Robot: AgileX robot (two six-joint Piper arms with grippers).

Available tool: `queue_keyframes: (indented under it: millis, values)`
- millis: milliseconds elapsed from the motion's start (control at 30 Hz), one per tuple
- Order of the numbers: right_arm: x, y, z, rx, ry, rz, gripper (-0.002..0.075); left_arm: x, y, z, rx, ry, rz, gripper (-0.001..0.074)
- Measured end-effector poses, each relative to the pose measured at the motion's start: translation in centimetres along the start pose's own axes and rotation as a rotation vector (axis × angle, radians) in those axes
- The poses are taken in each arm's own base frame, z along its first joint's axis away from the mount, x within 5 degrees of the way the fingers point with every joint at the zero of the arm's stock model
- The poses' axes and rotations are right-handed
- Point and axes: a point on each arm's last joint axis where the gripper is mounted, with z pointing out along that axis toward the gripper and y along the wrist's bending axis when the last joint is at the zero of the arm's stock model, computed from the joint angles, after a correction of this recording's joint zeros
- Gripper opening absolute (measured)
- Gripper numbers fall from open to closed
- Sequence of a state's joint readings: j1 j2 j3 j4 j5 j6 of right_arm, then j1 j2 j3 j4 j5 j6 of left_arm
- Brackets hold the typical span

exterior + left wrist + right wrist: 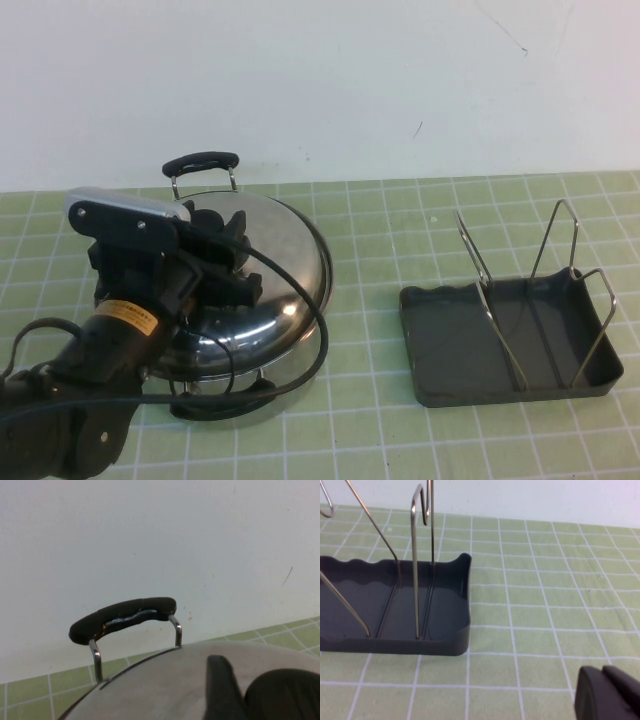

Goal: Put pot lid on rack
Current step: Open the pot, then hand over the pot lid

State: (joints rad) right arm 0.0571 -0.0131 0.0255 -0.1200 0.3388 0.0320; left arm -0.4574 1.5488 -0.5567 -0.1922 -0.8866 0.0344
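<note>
The pot lid, shiny domed steel, lies on the pot, whose black handles stick out at the far and near sides. My left gripper is over the lid's centre, its fingers on either side of the black knob. One finger touches the knob in the left wrist view; the other is out of frame. The rack, a dark grey tray with wire loops, stands to the right of the pot. It also shows in the right wrist view. My right gripper is shut and empty over the mat beside the rack.
A green tiled mat covers the table and a white wall rises behind it. The left arm's black cable loops over the lid's right rim. Bare mat lies between pot and rack.
</note>
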Motion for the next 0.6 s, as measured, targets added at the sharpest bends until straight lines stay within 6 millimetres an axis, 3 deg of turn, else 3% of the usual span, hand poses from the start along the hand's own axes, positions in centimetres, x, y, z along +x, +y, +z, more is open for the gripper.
queue_keyframes:
  millis: [67,333,500,600]
  values:
    - [0.0,0.0,0.0,0.0,0.0,0.0,-0.0001,-0.1,0.0,0.1,0.0,-0.007,-0.014,0.0309]
    - [0.0,0.0,0.0,0.0,0.0,0.0,-0.0001,-0.8,-0.1,-0.3,0.009,-0.031,-0.018,0.0312]
    - [0.0,0.0,0.0,-0.002,0.0,0.011,-0.0001,-5.4,-0.6,-2.7,0.072,-0.194,-0.023,0.0312]
    - [-0.3,0.6,0.0,-0.066,-0.024,0.26,-0.0001,-8.2,-1.3,-4.9,0.167,-0.272,-0.061,0.0312]
